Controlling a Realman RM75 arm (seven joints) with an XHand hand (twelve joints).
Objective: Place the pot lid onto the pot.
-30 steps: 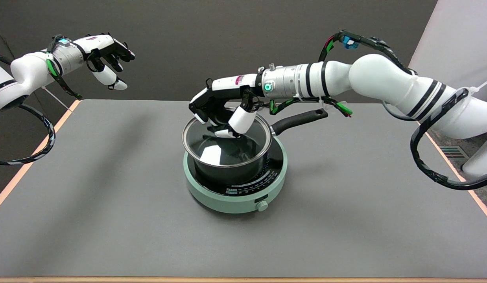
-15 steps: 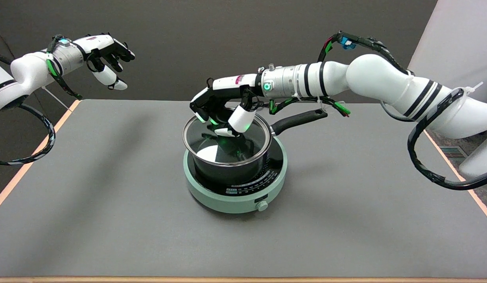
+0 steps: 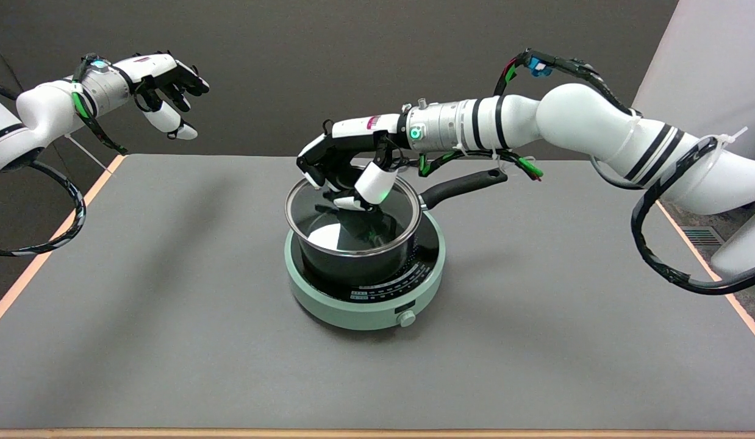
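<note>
Since a second ago the right hand point(image 3: 347, 174) has stayed over the glass pot lid point(image 3: 352, 219), which now sits level on the black pot point(image 3: 353, 262). Its fingers are curled around the knob, apparently still holding the lid. Let go, then withdraw straight up to avoid nudging the lid.

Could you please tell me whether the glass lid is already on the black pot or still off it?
On: the steel-rimmed glass lid lies level on the black pot's rim, with the right hand's fingers at its middle.
</note>
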